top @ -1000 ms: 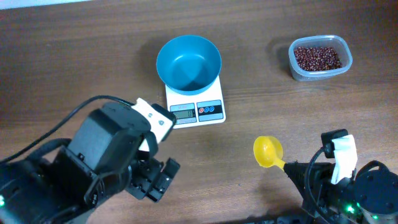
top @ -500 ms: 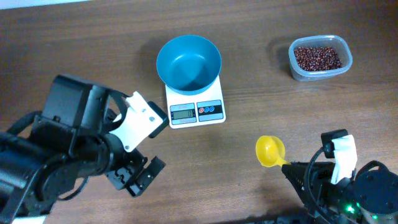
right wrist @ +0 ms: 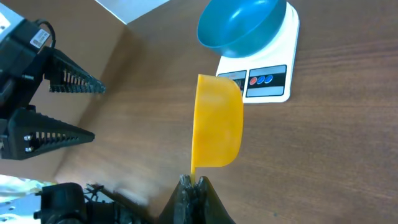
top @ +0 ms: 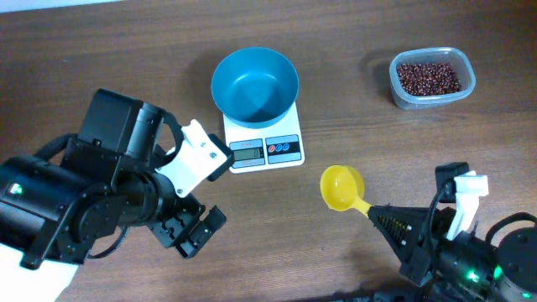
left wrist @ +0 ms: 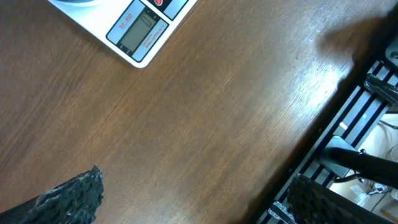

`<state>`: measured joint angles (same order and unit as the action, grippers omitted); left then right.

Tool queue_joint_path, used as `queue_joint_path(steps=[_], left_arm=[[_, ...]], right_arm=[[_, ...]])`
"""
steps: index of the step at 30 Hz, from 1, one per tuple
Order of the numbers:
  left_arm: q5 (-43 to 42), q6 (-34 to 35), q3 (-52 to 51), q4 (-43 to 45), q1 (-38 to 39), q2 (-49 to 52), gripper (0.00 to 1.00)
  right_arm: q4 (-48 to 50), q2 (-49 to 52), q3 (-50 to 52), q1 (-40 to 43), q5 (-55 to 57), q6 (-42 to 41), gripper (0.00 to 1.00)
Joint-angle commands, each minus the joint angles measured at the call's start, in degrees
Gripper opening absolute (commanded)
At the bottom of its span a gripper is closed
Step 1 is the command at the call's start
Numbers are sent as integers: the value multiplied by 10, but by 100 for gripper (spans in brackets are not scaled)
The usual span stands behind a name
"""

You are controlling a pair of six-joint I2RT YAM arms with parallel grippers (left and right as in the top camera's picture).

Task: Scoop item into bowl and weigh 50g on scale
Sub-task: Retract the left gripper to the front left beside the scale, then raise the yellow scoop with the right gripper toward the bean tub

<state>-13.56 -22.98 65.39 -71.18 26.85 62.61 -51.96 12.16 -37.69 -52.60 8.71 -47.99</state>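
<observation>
The teal-blue bowl (top: pixel 254 85) stands empty on the white scale (top: pixel 264 149), which also shows in the left wrist view (left wrist: pixel 138 31) and the right wrist view (right wrist: pixel 268 78) with the bowl (right wrist: pixel 239 26). The dark red-brown beans (top: pixel 429 78) lie in a clear tub (top: pixel 404 95) at the far right. My right gripper (top: pixel 379 220) is shut on the handle of the empty yellow scoop (top: pixel 341 187), seen too in the right wrist view (right wrist: pixel 217 121), right of the scale. My left gripper (top: pixel 191 235) is open and empty over bare table, front-left of the scale.
The wooden table's front edge runs just below both arms. A dark metal rack (left wrist: pixel 367 118) shows past the table edge in the left wrist view. Bare wood lies between the scale and the tub.
The right gripper has swung the yellow scoop left and a little farther from the front edge. The left arm has shifted slightly, its gripper still open.
</observation>
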Motion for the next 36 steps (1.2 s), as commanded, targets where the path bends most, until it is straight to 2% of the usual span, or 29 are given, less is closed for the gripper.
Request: queue_joint_path(steps=[1,7,13,16,25,30,36], left_arm=[[-10,-7,9,-1,-4,3,99],[-10,-7,9,-1,-4,3,99],[-10,-7,9,-1,-4,3,99],[-10,-7,9,-1,-4,3,99],[-10,-7,9,-1,-4,3,99],[-10,-7,9,-1,-4,3,99],[-10,-7,9,-1,-4,3,99]], right_arm=[[7,-3,-1,2,-5,-51,4],[34,-3,-1,2,49,-73,4],[35,-3,-1,2,213,-137,4],[63,-3,-1,2,320,-143,4],[81,34,-19,2,408,-143,4],[78,109,-66,2,448,-83,4],[74,213,-147,25,445,-13,4]])
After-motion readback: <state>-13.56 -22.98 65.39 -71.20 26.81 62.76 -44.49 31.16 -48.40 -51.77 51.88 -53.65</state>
